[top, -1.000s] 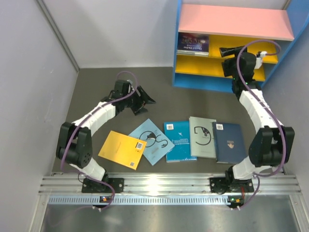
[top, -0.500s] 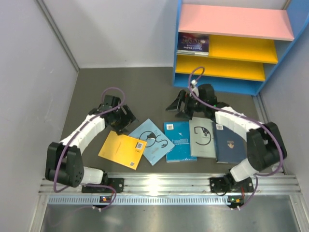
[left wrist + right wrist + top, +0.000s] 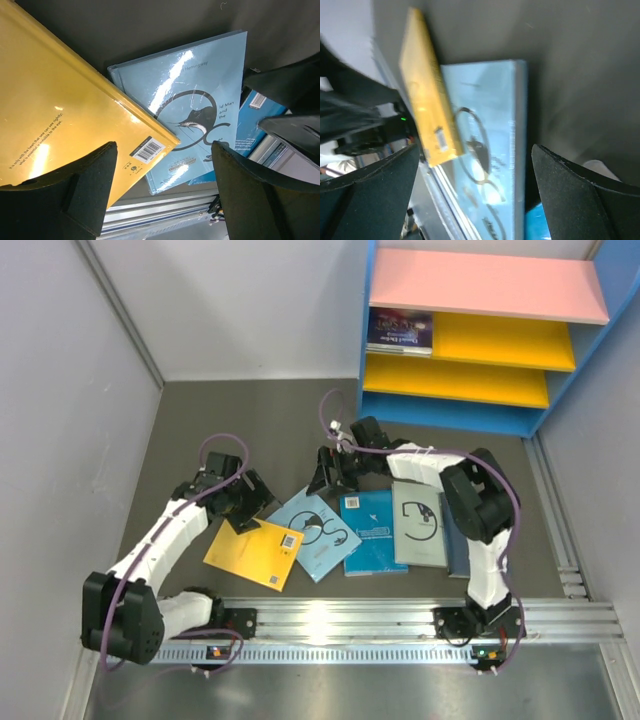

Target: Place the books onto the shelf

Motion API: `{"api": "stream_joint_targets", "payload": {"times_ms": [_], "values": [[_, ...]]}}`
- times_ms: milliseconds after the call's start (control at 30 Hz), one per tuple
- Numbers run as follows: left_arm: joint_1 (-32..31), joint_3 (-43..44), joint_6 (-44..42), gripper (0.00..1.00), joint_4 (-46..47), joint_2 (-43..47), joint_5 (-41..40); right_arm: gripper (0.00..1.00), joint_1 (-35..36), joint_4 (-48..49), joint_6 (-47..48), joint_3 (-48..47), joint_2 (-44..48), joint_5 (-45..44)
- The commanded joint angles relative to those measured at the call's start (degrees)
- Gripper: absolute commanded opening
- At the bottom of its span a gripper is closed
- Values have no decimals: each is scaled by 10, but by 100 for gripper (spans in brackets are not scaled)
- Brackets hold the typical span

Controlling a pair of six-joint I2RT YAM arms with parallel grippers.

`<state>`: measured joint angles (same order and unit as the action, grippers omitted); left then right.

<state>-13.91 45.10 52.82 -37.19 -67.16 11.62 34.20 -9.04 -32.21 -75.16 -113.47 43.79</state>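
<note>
My left claw [image 3: 165, 185] hangs open, its two fingers [image 3: 75, 195] spread wide with nothing between them. Under the gap I see the light blue book [image 3: 200, 100] with the fish drawing. The yellow-orange book [image 3: 55, 110] lies on that book's left side, its barcode corner resting over the light blue cover. From overhead this claw sits just left of the light blue book, above the yellow-orange book's far corner. My right claw [image 3: 325, 475] is open too, jaws wide and empty, poised at the far corner of the light blue book. Its own camera is blurred, but that book's far edge shows between the fingers. Right of the light blue book and overlapping its edge lies the teal-blue book [image 3: 367, 532]. Further right comes the grey-green book [image 3: 418, 525], and furthest right the navy book [image 3: 452, 545], partly hidden under my right arm. All five lie flat on the dark table [image 3: 250, 420]. The purple galaxy book [image 3: 400, 330] is well apart from the light blue book, beyond it and to its right. It lies at the left end of the upper yellow board of the shelf [image 3: 485, 285].
</note>
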Motion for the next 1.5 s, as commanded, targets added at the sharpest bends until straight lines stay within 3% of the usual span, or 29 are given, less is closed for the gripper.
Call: {"api": "stream_joint_targets", "payload": {"times_ms": [0, 200, 367, 433, 500, 533, 633, 867, 1067, 1200, 1467], "values": [[1, -12, 5, 81, -17, 26, -13, 94, 23, -54, 67, -32, -33, -32], [1, -19, 4, 81, -17, 31, -13, 93, 64, -128, 131, -70, -71, -94], [1, -16, 3, 81, -19, 33, -15, 90, 90, -140, 144, -45, -71, -92], [1, -18, 3, 81, -18, 36, -16, 72, 93, -139, 145, -24, -66, -86], [1, -19, 3, 80, -16, 33, -16, 46, 94, -134, 145, -6, -59, -80], [1, -19, 4, 80, -14, 33, -13, 26, 94, -128, 143, 10, -50, -80], [1, -15, 4, 80, -6, 30, -11, 0, 93, -112, 128, 38, -19, -85], [1, 58, -30, 86, 20, 12, 9, 0, 39, -96, 51, 48, 99, -123], [0, 94, -26, 93, 135, -29, 99, 0, -101, -57, -71, 91, 232, -112], [-26, 107, 2, 92, 232, -75, 159, 0, -206, 78, -180, 152, 304, -54], [-93, 182, 30, 93, 341, -204, 187, 0, -280, 263, -362, 193, 318, 11]]}}
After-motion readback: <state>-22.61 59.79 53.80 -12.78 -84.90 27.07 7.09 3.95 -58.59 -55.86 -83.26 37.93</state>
